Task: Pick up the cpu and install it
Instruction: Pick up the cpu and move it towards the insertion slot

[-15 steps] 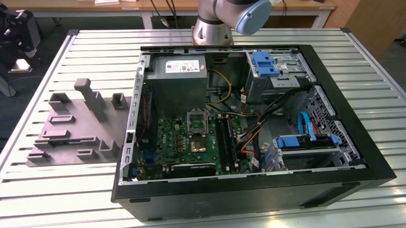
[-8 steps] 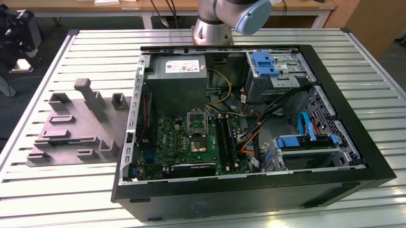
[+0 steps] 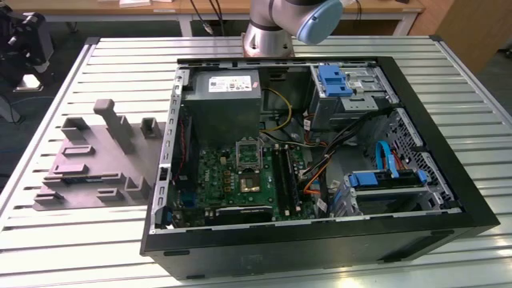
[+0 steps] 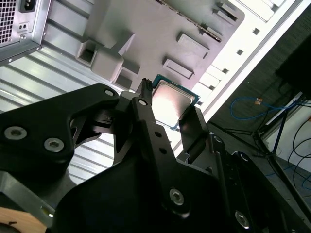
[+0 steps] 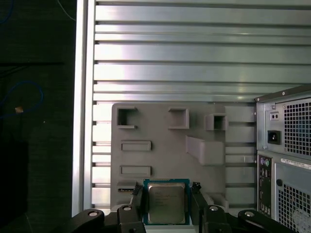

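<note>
The cpu, a small square chip with a pale metal top and a green rim, sits between the two black fingers of my gripper. The fingers press on two opposite edges of the chip, so the gripper is shut on it. In both wrist views the chip hangs well above the grey moulded tray. In the exterior view the tray lies at the left of the open computer case, and the dark silver-framed socket sits on the green board inside.
The slatted metal table carries the tray and the case. The case's rear panel stands beside the tray. Inside the case are a grey power supply box, cables and blue drive brackets. The arm's base is behind the case.
</note>
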Available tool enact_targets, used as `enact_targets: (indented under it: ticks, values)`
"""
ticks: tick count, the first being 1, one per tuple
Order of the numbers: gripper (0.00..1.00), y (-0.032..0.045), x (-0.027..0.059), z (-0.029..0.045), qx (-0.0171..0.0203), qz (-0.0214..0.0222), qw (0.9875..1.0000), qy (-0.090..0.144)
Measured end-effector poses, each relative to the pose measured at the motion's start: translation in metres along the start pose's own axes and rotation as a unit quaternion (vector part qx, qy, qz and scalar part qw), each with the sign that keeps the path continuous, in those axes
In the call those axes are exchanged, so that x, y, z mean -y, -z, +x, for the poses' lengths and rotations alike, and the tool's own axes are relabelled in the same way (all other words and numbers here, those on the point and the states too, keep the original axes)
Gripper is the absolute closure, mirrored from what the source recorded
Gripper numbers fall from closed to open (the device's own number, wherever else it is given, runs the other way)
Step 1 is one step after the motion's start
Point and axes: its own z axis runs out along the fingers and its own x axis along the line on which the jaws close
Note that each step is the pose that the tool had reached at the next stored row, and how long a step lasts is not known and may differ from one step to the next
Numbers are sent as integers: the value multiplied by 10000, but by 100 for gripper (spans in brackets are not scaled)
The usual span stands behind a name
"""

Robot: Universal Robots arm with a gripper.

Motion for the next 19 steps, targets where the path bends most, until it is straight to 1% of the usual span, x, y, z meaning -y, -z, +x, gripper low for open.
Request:
enact_targets:
  ticks: [2, 7, 9, 19]
  values:
    - [53, -2, -1, -92, 0, 0, 10000, 0]
    - [53, -2, -1, -101, 0, 0, 10000, 0]
    - [53, -3, -1, -128, 0, 0, 10000, 0]
    - [53, -3, -1, -157, -1, 0, 10000, 1]
